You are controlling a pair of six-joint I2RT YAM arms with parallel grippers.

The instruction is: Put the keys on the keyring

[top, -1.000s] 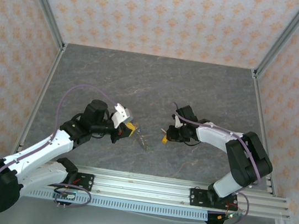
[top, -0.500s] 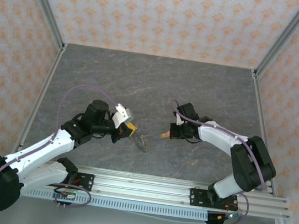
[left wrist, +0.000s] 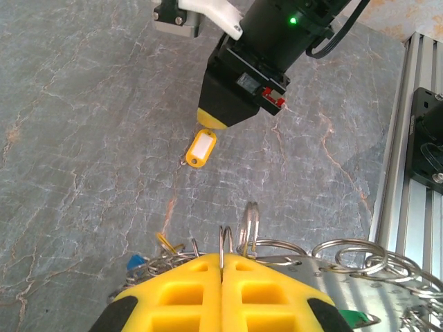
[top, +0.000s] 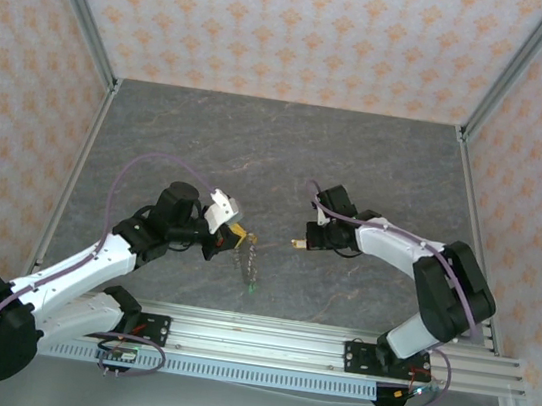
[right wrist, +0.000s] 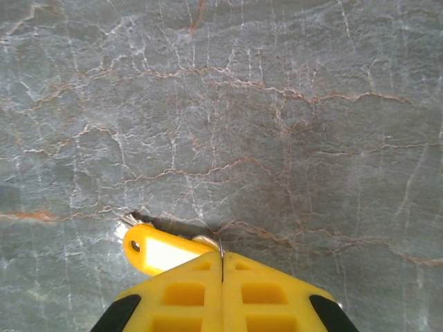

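Note:
In the left wrist view my left gripper [left wrist: 221,257] is shut on a thin wire loop of the keyring [left wrist: 225,238]. Other rings and keys hang beside it, among them a blue tag [left wrist: 135,263] and a green one [left wrist: 356,318]. From above, this bunch [top: 248,263] dangles below the left gripper [top: 238,236], mid-table. My right gripper [right wrist: 221,261] is shut on the small ring of a key with a yellow tag [right wrist: 158,253]. That tag [left wrist: 201,149] hangs from the right gripper [left wrist: 208,126], facing the left one across a short gap [top: 302,243].
Grey marbled tabletop [top: 278,154] lies under both arms, with patterned walls behind and at the sides. An aluminium rail [top: 262,338] with the arm bases runs along the near edge, also at the right of the left wrist view [left wrist: 408,138].
The bunch of keys under the left gripper now hangs lower and further left. The right gripper has shifted slightly up and left with the yellow-tagged key in it.

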